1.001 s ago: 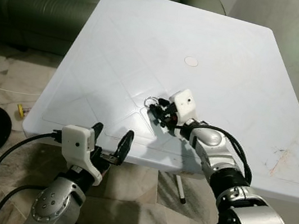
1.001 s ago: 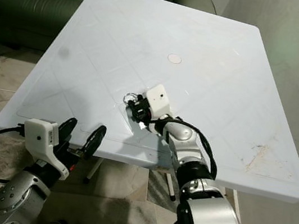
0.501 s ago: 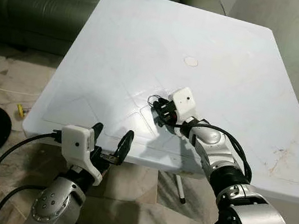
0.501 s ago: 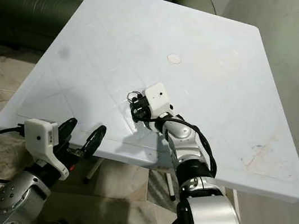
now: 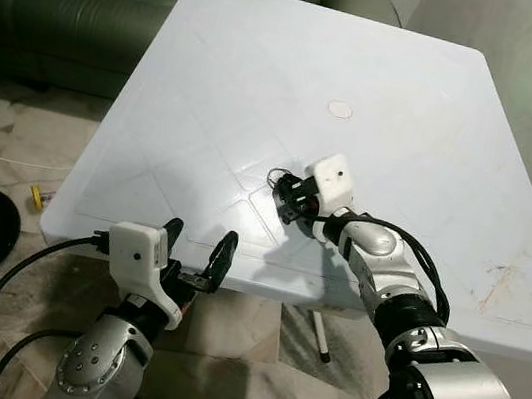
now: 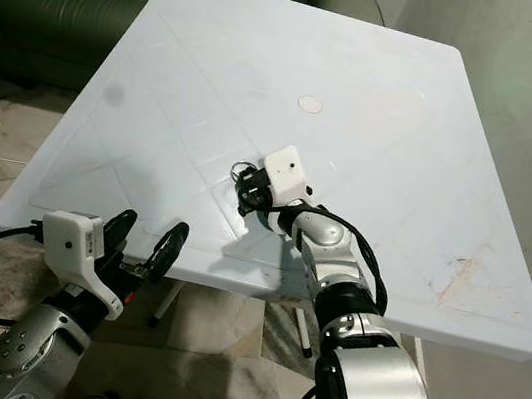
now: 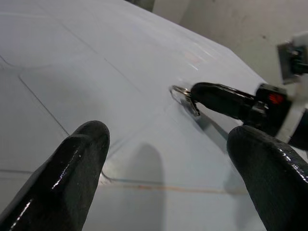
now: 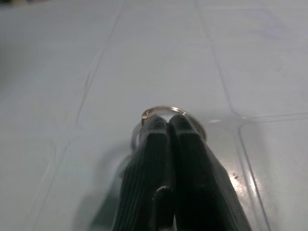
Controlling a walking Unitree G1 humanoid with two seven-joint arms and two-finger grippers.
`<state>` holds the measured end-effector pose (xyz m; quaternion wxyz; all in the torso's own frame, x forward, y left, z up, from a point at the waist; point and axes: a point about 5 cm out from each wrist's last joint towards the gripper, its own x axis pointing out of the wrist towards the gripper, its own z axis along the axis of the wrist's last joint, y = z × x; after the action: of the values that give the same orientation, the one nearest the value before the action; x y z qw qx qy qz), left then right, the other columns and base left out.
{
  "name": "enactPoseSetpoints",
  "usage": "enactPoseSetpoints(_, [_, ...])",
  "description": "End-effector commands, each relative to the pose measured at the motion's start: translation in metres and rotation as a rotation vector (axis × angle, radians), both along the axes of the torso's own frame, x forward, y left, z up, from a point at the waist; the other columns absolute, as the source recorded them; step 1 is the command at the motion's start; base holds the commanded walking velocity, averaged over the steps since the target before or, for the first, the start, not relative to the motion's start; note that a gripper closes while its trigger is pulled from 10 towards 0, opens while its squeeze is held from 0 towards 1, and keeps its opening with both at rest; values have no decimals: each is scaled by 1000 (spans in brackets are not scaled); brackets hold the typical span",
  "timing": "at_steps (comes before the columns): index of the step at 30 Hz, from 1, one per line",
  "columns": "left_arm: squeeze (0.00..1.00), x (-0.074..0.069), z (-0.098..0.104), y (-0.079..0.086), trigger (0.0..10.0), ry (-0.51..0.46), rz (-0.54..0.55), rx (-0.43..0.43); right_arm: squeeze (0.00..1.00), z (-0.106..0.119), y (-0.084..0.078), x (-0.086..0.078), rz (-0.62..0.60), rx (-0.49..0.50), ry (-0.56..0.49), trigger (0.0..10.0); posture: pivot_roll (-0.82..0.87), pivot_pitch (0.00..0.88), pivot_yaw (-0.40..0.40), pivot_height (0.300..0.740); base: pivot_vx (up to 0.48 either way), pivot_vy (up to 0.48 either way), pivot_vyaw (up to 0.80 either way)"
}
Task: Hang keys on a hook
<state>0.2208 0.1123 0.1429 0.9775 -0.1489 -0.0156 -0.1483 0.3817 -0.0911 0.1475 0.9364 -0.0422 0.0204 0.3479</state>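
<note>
desk (image 5: pixel 214 80): white, carries the keys | step: pickup, no hook in sight, next calls for a lift and finding one | left tool (image 5: pixel 198 255): released, fingers spread, idle off near edge | right tool (image 8: pixel 166 139): clenched over key ring | keys (image 5: pixel 277 176): on desk mid-front, at right fingertips

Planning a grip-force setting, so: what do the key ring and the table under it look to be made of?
The key ring looks like thin polished metal: silvery, with a bright glint along its loop, pinched in the right pincer. The table looks like moulded white plastic, smooth and semi-glossy, going by its soft reflections and shallow pressed-in diagonal lines; that is a guess from looks alone.
</note>
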Motion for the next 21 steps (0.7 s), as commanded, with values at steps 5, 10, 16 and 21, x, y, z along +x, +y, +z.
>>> enactPoseSetpoints(5, [0, 6, 3, 5, 10000, -8, 59, -18, 0, 13, -11, 1, -14, 187, -44, 0, 106, 187, -146, 740, 0, 0, 0])
enactPoseSetpoints(10, [0, 25, 5, 14, 10000, -11, 159, -22, 0, 28, -23, 0, -67, 278, -143, 0, 101, 169, -141, 740, 0, 0, 0])
enactPoseSetpoints(16, [0, 64, 18, 27, 10000, -24, 293, -46, 0, 50, -40, -5, -201, 383, -262, 0, 80, 138, -128, 740, 0, 0, 0])
enactPoseSetpoints(21, [0, 91, 30, 28, 10000, -52, 310, 15, 0, 62, -48, -9, -281, 407, -320, 0, 58, 109, -115, 740, 0, 0, 0])
